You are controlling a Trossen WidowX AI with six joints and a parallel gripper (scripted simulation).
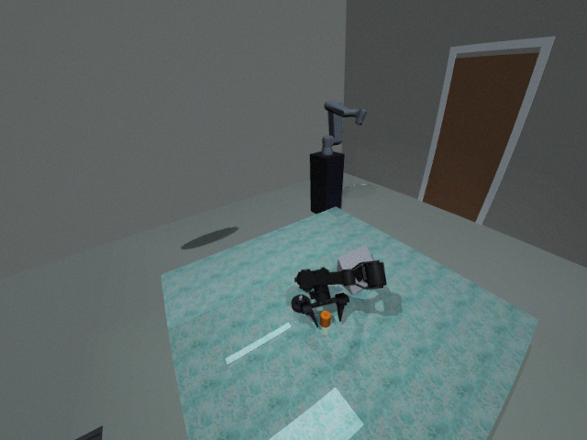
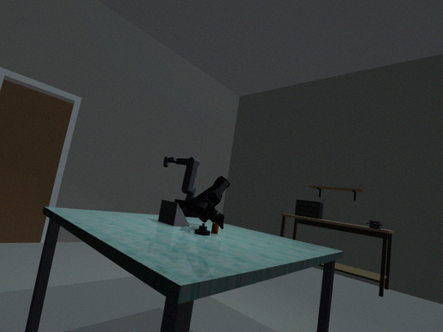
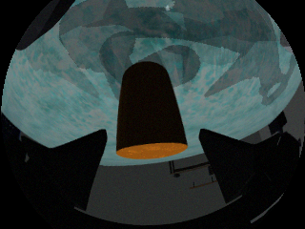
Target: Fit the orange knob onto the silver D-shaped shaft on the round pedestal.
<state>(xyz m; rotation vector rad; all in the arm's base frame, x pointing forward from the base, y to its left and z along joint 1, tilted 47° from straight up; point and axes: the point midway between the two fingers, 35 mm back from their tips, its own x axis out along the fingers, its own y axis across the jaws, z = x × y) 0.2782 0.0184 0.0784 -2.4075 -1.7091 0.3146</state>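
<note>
Over there a teal-topped table (image 2: 250, 252), black arm (image 2: 205, 203) bent low above it, orange knob (image 2: 214, 227) just beside the dark round pedestal (image 2: 202, 232), grey wedge block (image 2: 171, 213) nearby

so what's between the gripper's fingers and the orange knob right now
Nothing solid: the wrist view shows a bare gap on either side of the orange knob, between it and the open fingers.

Dim light across all three views here; pale glare patches streak the table (image 1: 403, 369) (image 2: 185, 246) (image 3: 57, 95), soft shadows beside them. Grain speckles the table top, and the wrist view bows inside black, rounded edges.
</note>
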